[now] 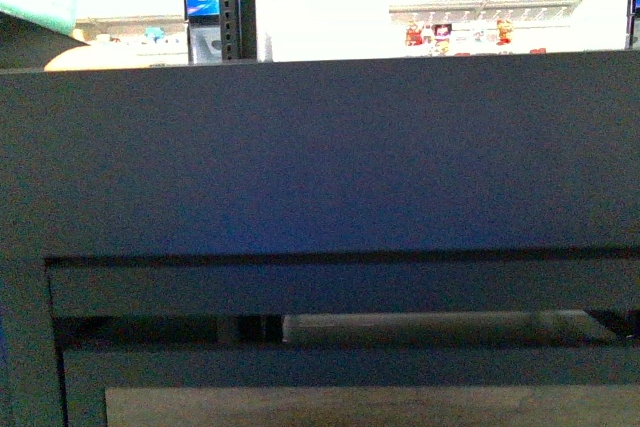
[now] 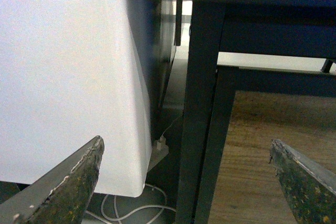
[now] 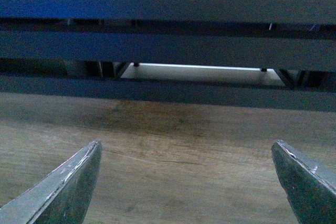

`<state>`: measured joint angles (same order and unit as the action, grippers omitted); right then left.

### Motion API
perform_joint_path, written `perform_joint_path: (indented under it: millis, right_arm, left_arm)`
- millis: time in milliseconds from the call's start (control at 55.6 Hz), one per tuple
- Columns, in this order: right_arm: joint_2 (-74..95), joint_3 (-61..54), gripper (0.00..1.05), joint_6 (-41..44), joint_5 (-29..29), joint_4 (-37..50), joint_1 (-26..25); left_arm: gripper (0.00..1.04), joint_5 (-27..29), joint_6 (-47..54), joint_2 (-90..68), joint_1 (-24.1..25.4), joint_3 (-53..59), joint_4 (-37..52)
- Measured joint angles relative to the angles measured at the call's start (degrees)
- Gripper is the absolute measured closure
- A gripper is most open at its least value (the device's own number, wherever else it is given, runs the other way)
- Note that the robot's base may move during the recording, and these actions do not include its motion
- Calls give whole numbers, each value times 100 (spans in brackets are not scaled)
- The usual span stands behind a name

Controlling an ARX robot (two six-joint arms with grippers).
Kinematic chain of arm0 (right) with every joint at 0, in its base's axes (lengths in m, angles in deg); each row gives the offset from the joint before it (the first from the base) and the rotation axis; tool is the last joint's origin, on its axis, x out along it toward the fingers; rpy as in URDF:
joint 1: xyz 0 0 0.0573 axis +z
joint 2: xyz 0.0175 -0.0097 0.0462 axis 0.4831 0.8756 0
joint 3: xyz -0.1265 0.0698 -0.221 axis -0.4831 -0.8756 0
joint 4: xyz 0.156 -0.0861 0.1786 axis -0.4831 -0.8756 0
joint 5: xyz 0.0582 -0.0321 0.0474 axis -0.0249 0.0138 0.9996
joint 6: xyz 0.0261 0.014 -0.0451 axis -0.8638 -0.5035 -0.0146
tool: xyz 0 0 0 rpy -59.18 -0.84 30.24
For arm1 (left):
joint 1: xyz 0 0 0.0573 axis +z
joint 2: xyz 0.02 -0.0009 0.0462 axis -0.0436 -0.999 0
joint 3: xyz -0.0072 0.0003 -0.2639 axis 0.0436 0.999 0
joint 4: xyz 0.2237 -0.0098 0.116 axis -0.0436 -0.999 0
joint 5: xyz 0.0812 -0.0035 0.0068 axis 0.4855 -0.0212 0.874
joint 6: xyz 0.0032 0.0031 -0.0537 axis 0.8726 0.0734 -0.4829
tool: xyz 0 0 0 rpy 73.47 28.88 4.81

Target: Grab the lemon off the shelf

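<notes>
The black metal tiered shelf (image 1: 320,157) filled the front view, its wide dark tray edge blocking nearly everything below the perforated black upright (image 1: 232,7). A large white flat panel (image 2: 63,77) stood just left of the shelf's leg in the left wrist view. The wood-grain lower panel (image 3: 173,150) lay close before the right arm.

Both arms sat low. The left gripper (image 2: 186,141) and the right gripper (image 3: 186,142) each had their jaws spread wide, with nothing between them.

The small bright-yellow oval lemon showed in none of the 3 views. It probably lay on a tray above that front edge. Only a sliver of something rounded and pale tan peeked over the edge at far left.

To do this step well, 1 arm should rise clear of the tray edge before reaching in, jaws kept wide. It should confirm the plain yellow fruit rather than the pale tan thing, and avoid the thin white cable (image 2: 126,211) near the floor.
</notes>
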<state>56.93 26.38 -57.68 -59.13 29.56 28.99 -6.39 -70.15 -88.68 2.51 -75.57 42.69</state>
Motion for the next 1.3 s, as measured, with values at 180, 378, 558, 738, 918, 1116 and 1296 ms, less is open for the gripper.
perform_joint_path:
  millis: [180, 378, 558, 738, 918, 1116, 1296]
  right_arm:
    - [2, 0, 7, -2, 0, 0, 0]
    - [0, 0, 7, -7, 0, 0, 0]
    - [0, 0, 7, -4, 2, 0, 0]
    - [2, 0, 7, -4, 2, 0, 0]
    - [2, 0, 7, -7, 4, 0, 0]
    - [2, 0, 7, -9, 0, 0, 0]
    - [2, 0, 7, -7, 2, 2, -2]
  left_arm:
    - [8, 0, -2, 0, 0, 0, 0]
    - [8, -2, 2, 0, 0, 0, 0]
    - [8, 0, 2, 0, 0, 0, 0]
    - [8, 0, 0, 0, 0, 0, 0]
    - [8, -2, 0, 0, 0, 0, 0]
    - [8, -2, 0, 0, 0, 0, 0]
    - [8, 0, 0, 0, 0, 0, 0]
